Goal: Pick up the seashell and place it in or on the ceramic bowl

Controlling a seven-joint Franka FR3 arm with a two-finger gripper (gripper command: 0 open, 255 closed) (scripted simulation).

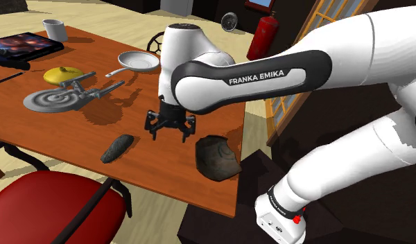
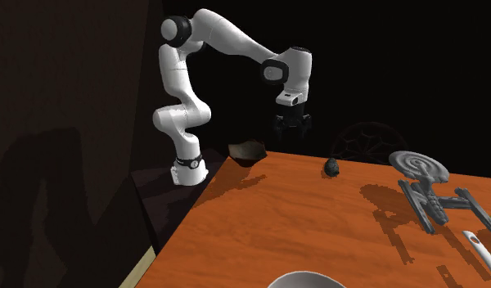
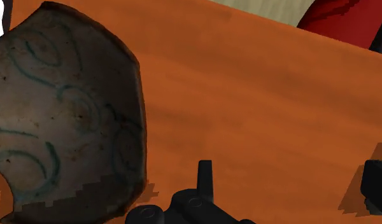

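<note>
1. My jaws stand apart and hold nothing. In the wrist view my gripper point(image 3: 288, 188) shows one black finger point(image 3: 204, 173) near the middle and the other far out at the side, with only bare table point(image 3: 260, 95) between them.
2. I hang above the orange-brown table, and in the shoulder view my gripper point(image 1: 170, 133) points down at the wood.
3. The seashell point(image 1: 117, 147) is a dark, longish lump lying flat on the table. It is apart from me, toward the shoulder view's lower left, near the table edge by the red chair point(image 1: 50, 208).
4. The bowl point(image 1: 217, 157) is dark brown-grey with an uneven rim. It stands at the table's corner, on the shoulder view's right of me.
5. In the wrist view the bowl point(image 3: 62, 114) shows faint blue-green swirls on its inside and lies near my middle finger.
6. I am between the two. In the second exterior view the bowl point(image 2: 247, 151) lies to the left of my gripper point(image 2: 292, 135) and the seashell point(image 2: 332, 167) to the right.
7. Farther along the table are a grey starship model point(image 1: 68, 93), a white frying pan point(image 1: 137, 62), a white mug point(image 1: 55, 29) and a tablet point(image 1: 23, 47).
</note>
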